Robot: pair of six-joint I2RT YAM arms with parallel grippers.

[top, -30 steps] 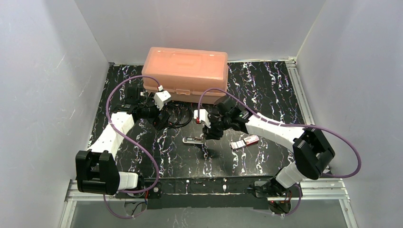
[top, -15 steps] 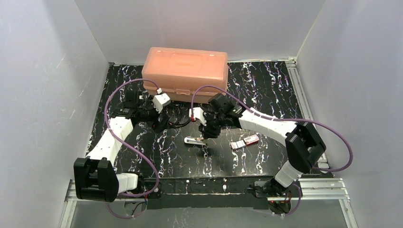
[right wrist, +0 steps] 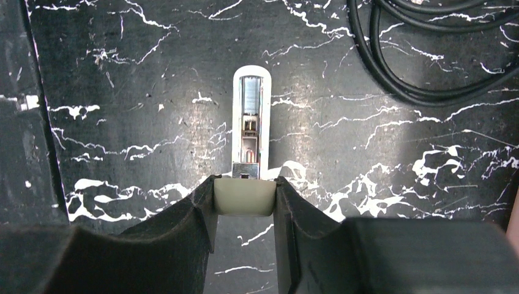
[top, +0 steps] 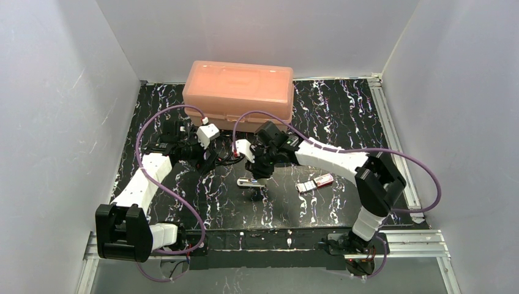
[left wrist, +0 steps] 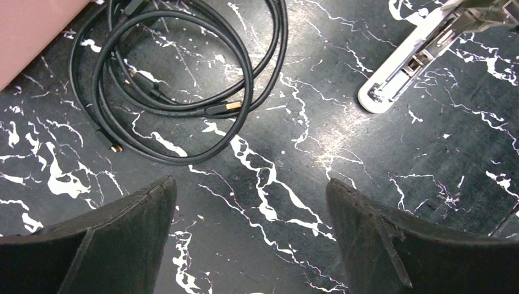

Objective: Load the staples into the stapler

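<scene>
The white stapler [right wrist: 251, 116] lies on the black marbled table [top: 202, 196], its metal channel facing up. My right gripper [right wrist: 245, 191] is shut on its cream-white rear end. From above, the stapler [top: 246, 182] sits mid-table under that gripper [top: 256, 174]. The staples [top: 316, 182], a small pink-red box with its white tray slid out, lie to the stapler's right, untouched. My left gripper [left wrist: 251, 184] hangs open over bare table with nothing between its fingers. In its view the stapler [left wrist: 410, 67] is at the upper right. From above, the left gripper [top: 208, 160] is left of the stapler.
A coiled black cable [left wrist: 177, 79] lies just beyond the left gripper, between both arms [top: 229, 153]. A large translucent pink lidded box [top: 238, 89] stands at the back of the table. White walls enclose the table on three sides.
My right arm has swung left, the stapler staying in about the same place. The left gripper has shifted slightly toward the front of the table, its fingers a touch closer together.
</scene>
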